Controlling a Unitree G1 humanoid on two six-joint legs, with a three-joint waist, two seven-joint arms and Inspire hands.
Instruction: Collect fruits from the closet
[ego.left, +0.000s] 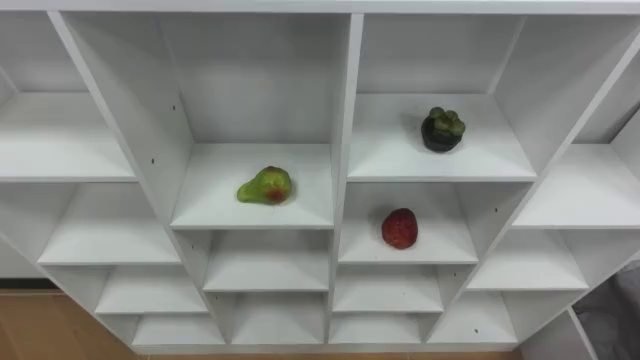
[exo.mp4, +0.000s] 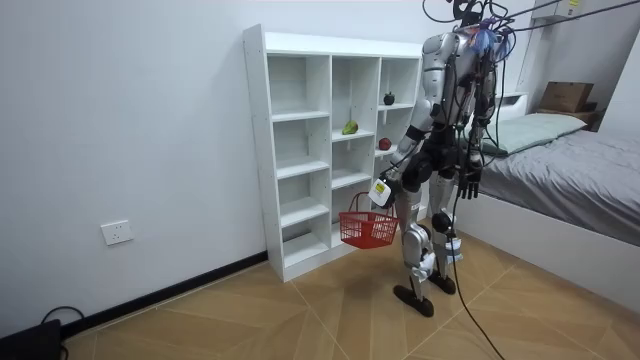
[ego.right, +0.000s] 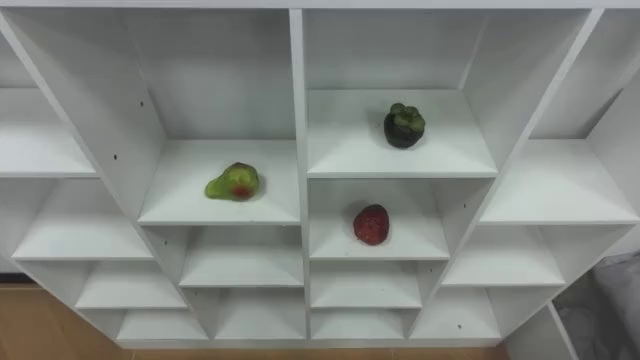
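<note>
Three fruits are sitting on their shelves in the closet (ego.left: 343, 110). A green fruit (ego.left: 265, 186) is laid on its side in the middle column, its long axis running across the shelf with the narrow end to the left. One column to the right, a dark fruit (ego.left: 442, 130) is set higher up, and a red fruit (ego.left: 399, 228) is placed in the compartment just below it. The robot is stood facing the closet, close up. The left hand (exo.mp4: 381, 190) is held low, about hip height, and is curled round the handle of the basket (exo.mp4: 368, 231), which is dangled before the legs; whether anything lies in it cannot be told. The right hand (exo.mp4: 470, 186) is hung at the side, fingers relaxed, nothing held. Now the relation that counts: every fruit lies up and forward of both hands, well apart from them, and the dark and red ones are placed to the right of centre. With the left hand taken up by the basket, the free right hand is judged the one for the reach, and the red fruit, lowest of the three and on that hand's side, is judged nearest to it. A lift of the arm and a push into the compartment would be called for, with the basket brought underneath afterwards.
</note>
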